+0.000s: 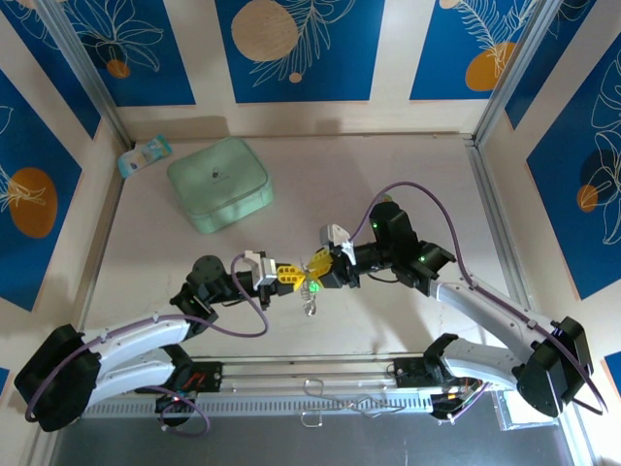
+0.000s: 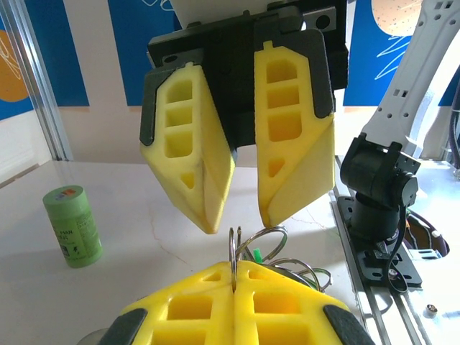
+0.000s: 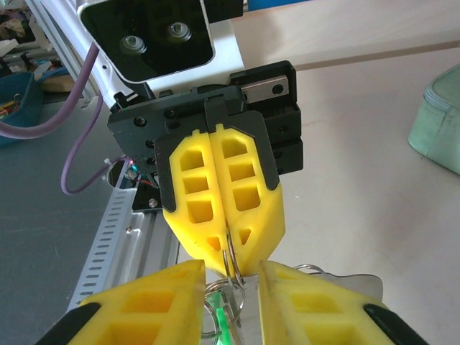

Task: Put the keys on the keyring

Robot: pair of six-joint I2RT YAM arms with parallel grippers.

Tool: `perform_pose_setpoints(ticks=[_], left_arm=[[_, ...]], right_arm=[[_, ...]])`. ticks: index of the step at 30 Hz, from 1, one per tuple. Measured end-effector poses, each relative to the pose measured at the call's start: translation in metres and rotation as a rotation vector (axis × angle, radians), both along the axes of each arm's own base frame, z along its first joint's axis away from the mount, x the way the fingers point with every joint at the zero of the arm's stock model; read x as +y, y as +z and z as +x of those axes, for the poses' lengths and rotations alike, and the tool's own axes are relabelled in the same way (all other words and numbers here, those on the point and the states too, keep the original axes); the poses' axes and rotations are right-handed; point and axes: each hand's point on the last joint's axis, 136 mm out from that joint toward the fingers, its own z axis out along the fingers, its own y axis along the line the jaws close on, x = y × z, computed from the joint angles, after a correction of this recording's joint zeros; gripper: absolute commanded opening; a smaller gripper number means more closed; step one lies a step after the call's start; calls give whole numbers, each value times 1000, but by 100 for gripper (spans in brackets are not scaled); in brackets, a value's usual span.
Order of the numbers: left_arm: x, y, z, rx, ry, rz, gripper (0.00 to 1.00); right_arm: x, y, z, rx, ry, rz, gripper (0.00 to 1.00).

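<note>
Left wrist view: left gripper (image 2: pixel 234 272) jaws clamp the silvery wire-loop keyring (image 2: pixel 234 244); right gripper (image 2: pixel 240 224) jaws stand parted, gripping nothing. The keyring and green-headed key (image 3: pixel 218 316) hang in mid-air from the left gripper's jaws.

Shiny wire, matt plastic
The keyring (image 2: pixel 233 251) is thin, bright silvery metal wire; the left gripper (image 2: pixel 234 277) has matt yellow fingers (image 2: pixel 194 309), seemingly plastic; the table (image 2: pixel 144 215) looks smooth and faintly glossy.
</note>
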Motion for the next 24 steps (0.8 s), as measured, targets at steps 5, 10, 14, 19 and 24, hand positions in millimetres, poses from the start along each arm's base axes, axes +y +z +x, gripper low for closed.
perform_pose_setpoints(ticks=[5,10,14,19,24], left_arm=[[0,0,-1,0,-4,0,0],[0,0,-1,1,-5,0,0],[-1,-2,0,8,-5,4,0],[-1,-3,0,10,-4,6,0],[-1,-6,0,19,-7,14,0]], right_arm=[[2,-2,1,-4,3,-12,17],[5,-4,0,-5,12,-26,13],[6,-6,0,-6,16,-41,12],[8,-8,1,-12,28,-53,13],[9,-12,2,-6,34,-77,8]])
